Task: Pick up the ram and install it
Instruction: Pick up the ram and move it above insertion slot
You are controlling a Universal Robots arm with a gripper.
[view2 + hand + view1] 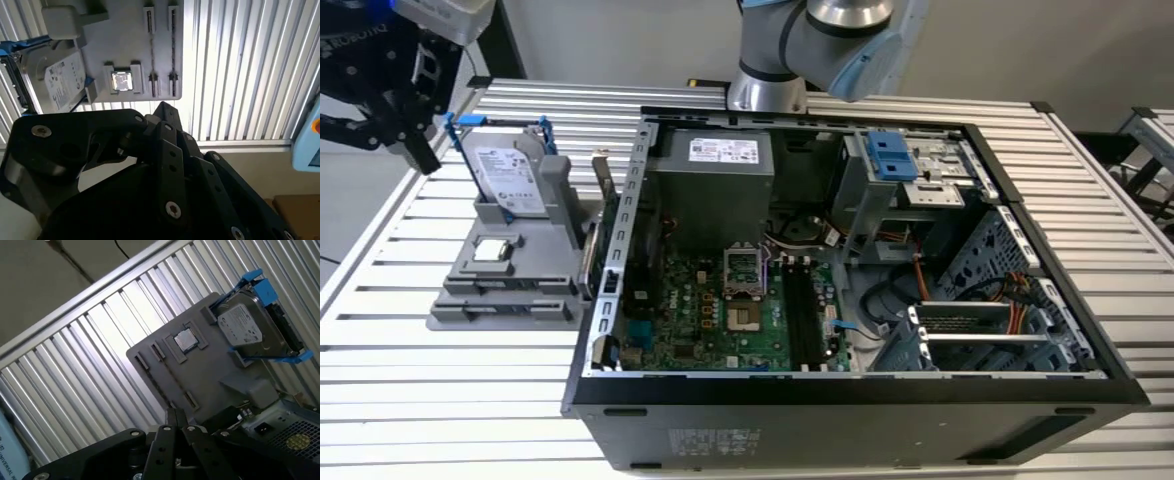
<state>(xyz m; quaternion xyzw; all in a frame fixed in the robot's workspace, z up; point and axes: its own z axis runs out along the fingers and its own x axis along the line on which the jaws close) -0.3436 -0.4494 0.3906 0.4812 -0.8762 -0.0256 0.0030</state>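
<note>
You are working over a slatted table (pixel 427 400) with the open case (pixel 854 415) at its middle. In the exterior view the arm (pixel 781 45) is rising behind the case at 12 o'clock and stretching over to 10 o'clock. There it is hanging the gripper (pixel 416 150) high above the grey holder (pixel 507 290), which is sitting just beside the case at 9 o'clock. The wrist is pointing the gripper down at the holder, and in both wrist views its fingers (pixel 170 416) are lying pressed together with nothing between them. The holder is carrying the hard drive (pixel 507 170) and the chip (pixel 490 250), while its two narrow grooves (pixel 152 50) are each holding a thin ram stick on edge. So you are probably looking at the start of a pick-up of the ram. The slots (pixel 807 312) on the board, toward 7 o'clock from the case's middle, are looking empty. Any next move is calling for spreading the fingers before they come down on anything.
</note>
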